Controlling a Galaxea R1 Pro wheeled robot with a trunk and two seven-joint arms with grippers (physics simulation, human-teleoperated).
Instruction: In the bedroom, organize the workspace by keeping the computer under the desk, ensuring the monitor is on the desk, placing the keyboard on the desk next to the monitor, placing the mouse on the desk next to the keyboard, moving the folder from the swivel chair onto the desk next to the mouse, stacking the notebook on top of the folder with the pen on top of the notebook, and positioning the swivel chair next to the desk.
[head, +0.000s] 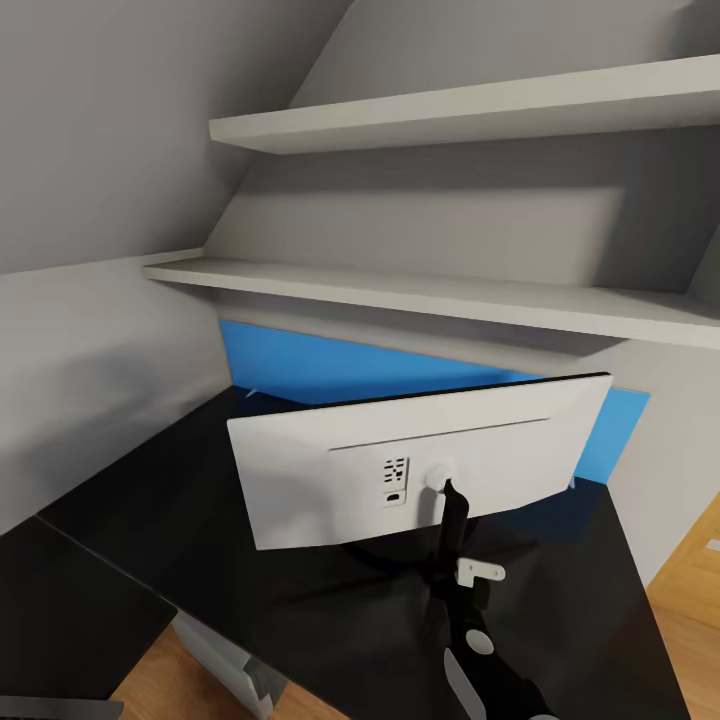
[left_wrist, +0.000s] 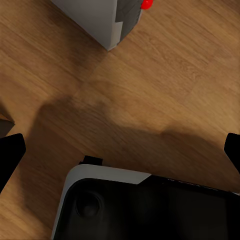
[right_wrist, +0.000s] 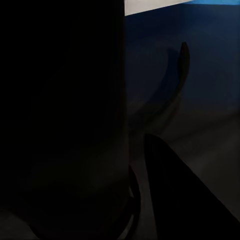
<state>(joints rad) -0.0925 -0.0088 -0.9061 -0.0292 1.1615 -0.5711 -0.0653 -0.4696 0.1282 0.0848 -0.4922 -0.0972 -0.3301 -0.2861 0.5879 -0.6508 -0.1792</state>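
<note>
Head view has the wide flat monitor (head: 420, 460) just above the glossy black L-shaped bench (head: 200, 520), light-grey back facing the camera and the black screen turned toward the blue back panel (head: 330, 365). So it's still over the bench and the wrong way round for anyone sitting there. The right arm (head: 470, 640) reaches up to the thin black stand (head: 450, 520), and my guess is it's gripping there to spin or shift the screen, since the stand is the only slim part to grab.

Right wrist view is nearly all dark, with a black post close up, so I can't tell whether the right claw is clenched on it.

Left wrist view looks down at the wooden floor (left_wrist: 165, 75), with the left claw (left_wrist: 120, 150) released, fingers spread wide and holding nothing. A corner of the boxy light-grey computer tower (left_wrist: 102, 20) sits there on the floor.
</note>
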